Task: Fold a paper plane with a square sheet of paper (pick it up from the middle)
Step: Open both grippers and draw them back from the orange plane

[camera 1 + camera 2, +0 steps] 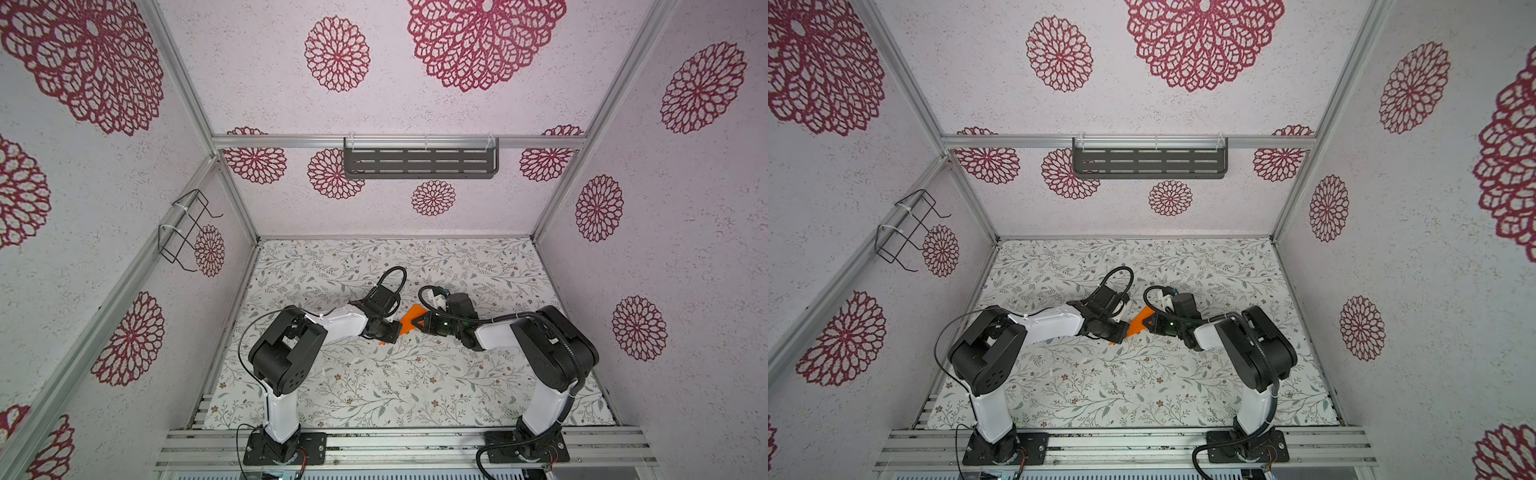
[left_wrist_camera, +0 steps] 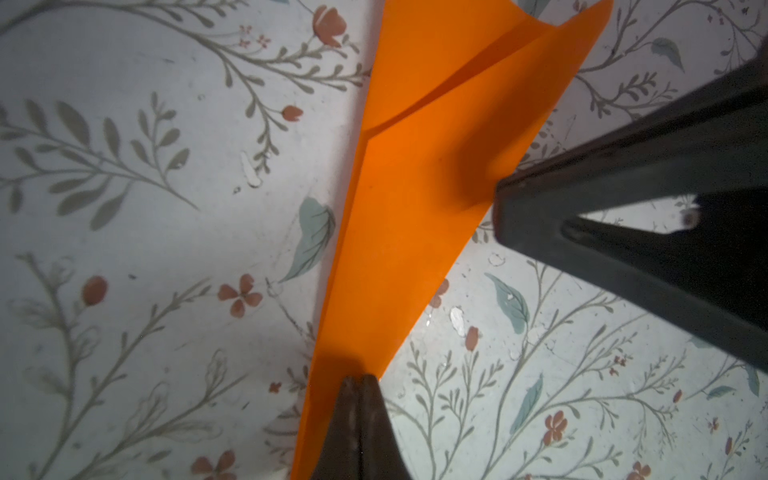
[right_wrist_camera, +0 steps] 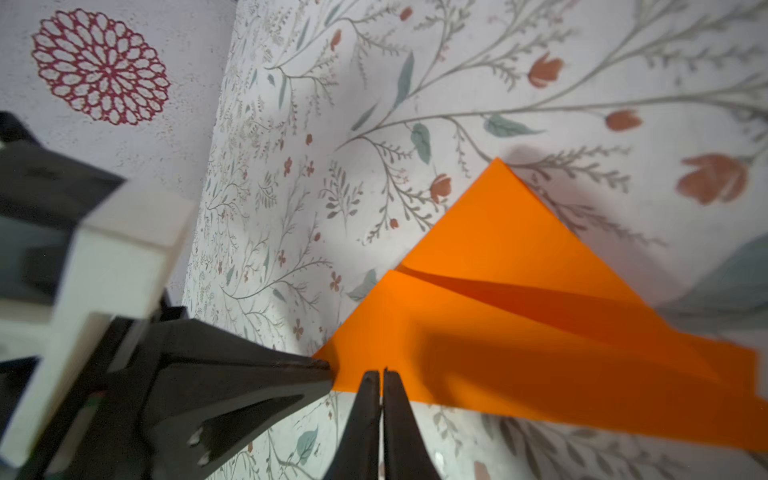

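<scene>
- Orange paper sheet (image 1: 409,320), thin and already creased into a long tapering wedge with one loose flap, lies on the floral-patterned table (image 1: 374,386) near its middle, between the two arms.
- Its long axis runs diagonally in both top views, with the narrow end towards the left arm and the wider end away from it.
- Left gripper (image 2: 359,380) has its jaws pressed together, tips on the narrow end. I cannot tell whether they pinch the sheet or only pin it down.
- Right gripper (image 3: 381,374) also has its jaws together and meets a long side edge from the opposite side. A pinch cannot be confirmed here either.
- Both arms are equally close, so the next crease probably turns on the left tips anchoring that narrow end.
- Dark slotted shelf (image 1: 419,164) on the back wall and black wire basket (image 1: 185,228) on the side wall show nothing inside.
</scene>
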